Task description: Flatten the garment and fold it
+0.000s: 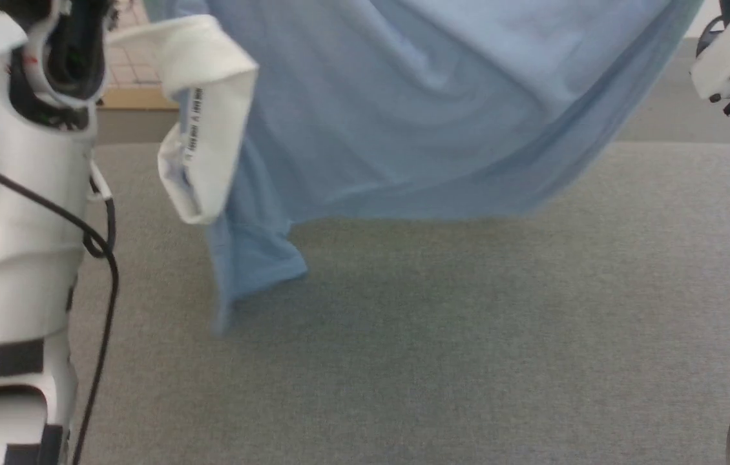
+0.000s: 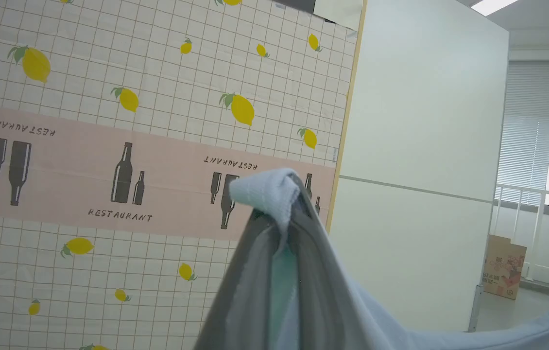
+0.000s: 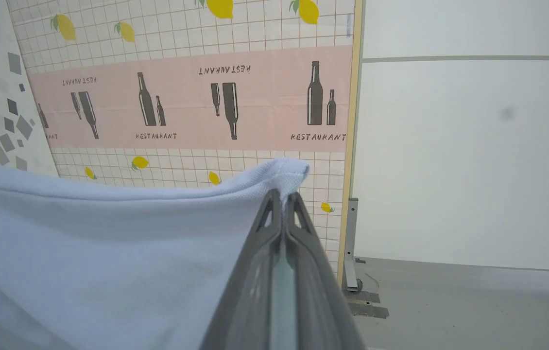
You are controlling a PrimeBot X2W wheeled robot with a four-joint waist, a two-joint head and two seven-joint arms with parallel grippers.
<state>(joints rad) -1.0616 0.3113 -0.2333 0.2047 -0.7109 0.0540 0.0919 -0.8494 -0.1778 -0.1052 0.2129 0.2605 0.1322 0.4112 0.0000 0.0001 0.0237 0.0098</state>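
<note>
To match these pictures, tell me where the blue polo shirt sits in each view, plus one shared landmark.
Head view: the garment hangs across the top, above the grey surface.
Left wrist view: the garment's pinched corner at centre, trailing to lower right.
Right wrist view: the garment covers the lower left, corner at centre.
Shared landmark: lemon-and-bottle wall print, both wrist views.

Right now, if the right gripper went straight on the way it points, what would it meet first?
Past the light blue polo shirt pinched in the right gripper, probably the lemon-patterned grid wall sheet, near its wooden edge strip; depth is unclear.
</note>
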